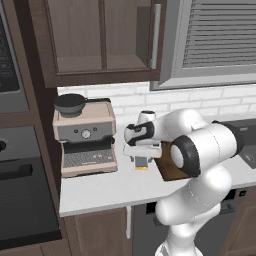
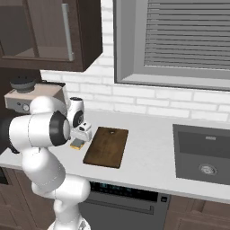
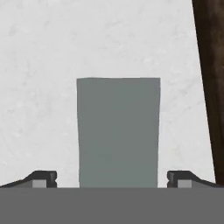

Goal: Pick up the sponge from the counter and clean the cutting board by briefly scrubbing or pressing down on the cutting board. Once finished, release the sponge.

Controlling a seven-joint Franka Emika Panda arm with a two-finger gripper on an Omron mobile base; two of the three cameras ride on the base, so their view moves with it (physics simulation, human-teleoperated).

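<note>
Sponge (image 3: 118, 131) flat on counter (image 3: 39, 65), just left of cutting board (image 2: 106, 146), not on it. Gripper (image 3: 112, 177) directly over sponge, fingertips (image 3: 43, 178) spread wide either side, nothing grasped. Pick-up step; next likely lower, then clamp sponge.

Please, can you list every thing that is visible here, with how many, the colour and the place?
sponge: 1, grey-green over yellow, on counter left of board, under the claw
cutting board: 1, dark brown, flat on counter
counter: 1, light grey-white
coffee machine: 1, beige, counter's left end
sink: 1, dark grey, right
window blind: 1, grey, above the sink
wall cabinet: 1, brown, above the machine
claw: 1, dark tips apart, either side of sponge
</note>
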